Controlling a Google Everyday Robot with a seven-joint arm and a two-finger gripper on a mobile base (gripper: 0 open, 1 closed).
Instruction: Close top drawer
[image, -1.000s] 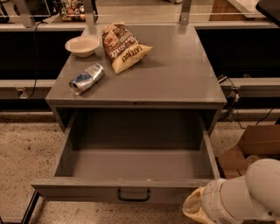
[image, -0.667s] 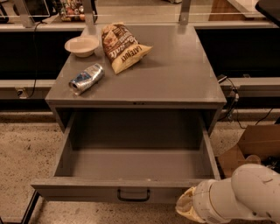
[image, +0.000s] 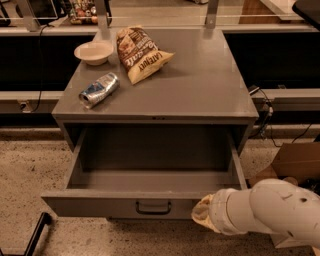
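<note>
The top drawer (image: 150, 202) is a wide, deep grey metal drawer pulled partly open from the grey cabinet (image: 200, 85), and its inside is empty. A small black bar handle (image: 153, 207) sits at the centre of its flat front. My gripper (image: 202, 214) is at the drawer front's right part, just right of the handle, on the end of the white arm (image: 270, 212) that comes in from the lower right. Its tip is at or against the drawer front.
On the cabinet top lie a crushed can (image: 99, 90), a chip bag (image: 140, 52) and a white bowl (image: 93, 52). A cardboard box (image: 295, 162) stands on the speckled floor at the right. Cables (image: 265, 117) hang by the cabinet's right side.
The arm and gripper have moved forward, toward the cabinet. The drawer is less far open than before.
</note>
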